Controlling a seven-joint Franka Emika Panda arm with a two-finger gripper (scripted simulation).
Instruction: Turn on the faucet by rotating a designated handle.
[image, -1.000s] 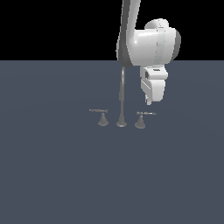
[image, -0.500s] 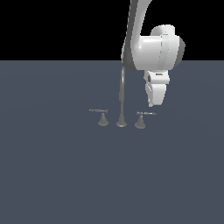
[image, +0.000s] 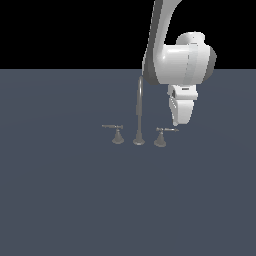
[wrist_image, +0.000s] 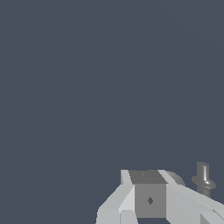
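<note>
Flat slate-blue surface (image: 65, 200) fills the lower part of the exterior view, plain and unmarked, running back to a straight horizon; above that line the background is solid black, with no walls or furnishings to be seen. The wrist view shows the same even blue-grey plane across nearly the whole picture.

Near the middle of the surface stands the small grey metal faucet (image: 139, 112): a tall thin gooseneck spout on a round foot, flanked by two cone-based lever handles. The twin grey handle (image: 117, 135) sits on the exterior view's left of the spout with its lever pointing leftward. The small grey cone-based handle (image: 161, 136) with its thin lever pointing rightward sits on the exterior view's right of the spout, just beside it.

The white robot arm (image: 182, 62) comes down from the top of the picture, and its pale gripper (image: 176, 122) hangs tip-down just above the outer end of that rightward lever, near it but seemingly not touching. Whether the jaws are spread or pressed together I cannot tell from either view. In the wrist view a grey stem with a flared collar (wrist_image: 202, 178) shows beside the gripper body.
</note>
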